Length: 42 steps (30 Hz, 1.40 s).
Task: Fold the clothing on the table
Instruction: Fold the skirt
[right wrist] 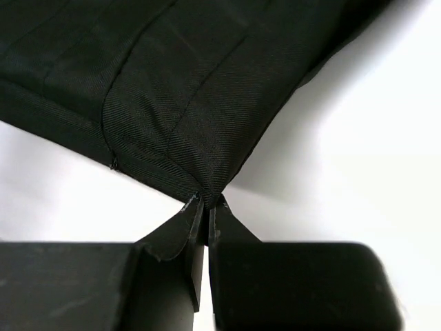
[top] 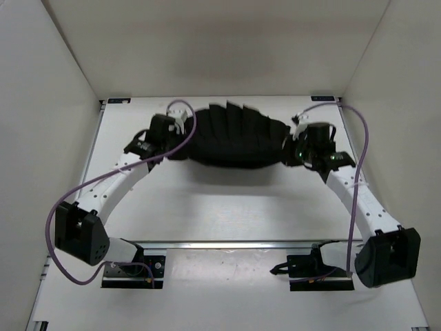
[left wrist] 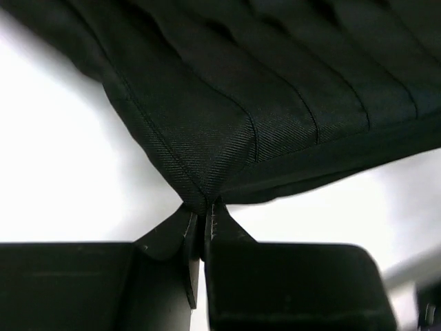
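Two claws are both clenched on fabric. In its wrist view the left claw pinches a corner of the black pleated clothing at centre frame, fingertips nearly together. The right claw nips the opposite corner the same way. The bit of cloth caught between each pair of fingertips is hidden, and both wrist views cut the clothing off at the top edge.

From above, the clothing spans the upper middle of the frame between the claws, black on black, so their tips are hard to pick out. A soft shadow lies below its lower edge; whether the middle touches the white bench is unclear. Purple cables loop along both arms. Pale walls surround the bench.
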{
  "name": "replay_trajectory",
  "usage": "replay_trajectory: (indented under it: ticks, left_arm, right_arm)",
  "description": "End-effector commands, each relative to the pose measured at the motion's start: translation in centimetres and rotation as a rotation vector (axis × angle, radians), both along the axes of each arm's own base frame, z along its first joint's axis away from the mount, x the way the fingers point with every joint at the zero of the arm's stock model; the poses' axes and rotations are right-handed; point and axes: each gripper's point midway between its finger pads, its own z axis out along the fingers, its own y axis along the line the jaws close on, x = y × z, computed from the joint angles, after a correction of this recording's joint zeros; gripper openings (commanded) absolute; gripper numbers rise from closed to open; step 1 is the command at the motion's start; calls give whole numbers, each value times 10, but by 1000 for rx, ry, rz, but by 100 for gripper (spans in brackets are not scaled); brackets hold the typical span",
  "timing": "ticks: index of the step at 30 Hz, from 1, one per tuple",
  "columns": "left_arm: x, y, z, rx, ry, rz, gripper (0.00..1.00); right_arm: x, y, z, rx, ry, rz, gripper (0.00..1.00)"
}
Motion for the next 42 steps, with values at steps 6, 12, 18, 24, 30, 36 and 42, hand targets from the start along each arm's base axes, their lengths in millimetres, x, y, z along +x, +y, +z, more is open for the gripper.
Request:
replay_trajectory:
  ticks: [6, 12, 18, 24, 30, 36, 42]
  left_arm:
    - [-108, 45, -37, 97, 146, 116, 0]
    - [-93, 75, -49, 112, 240, 159, 0]
    - [-23, 63, -85, 168, 330, 127, 0]
    - [44, 54, -90, 148, 339, 115, 8]
    - [83, 53, -85, 168, 322, 124, 72]
    - [75, 56, -71, 148, 243, 93, 99]
    - [31, 47, -97, 70, 240, 34, 94]
  right_arm:
    - [-90, 8, -28, 20, 115, -71, 0]
    - [-76, 18, -39, 77, 164, -9, 0]
    - [-14, 16, -76, 73, 254, 20, 1]
    - [36, 30, -86, 135, 301, 56, 0]
    - [57, 42, -78, 171, 289, 95, 53]
    - [45, 46, -69, 161, 210, 121, 78]
    - [16, 45, -96, 176, 227, 104, 74]
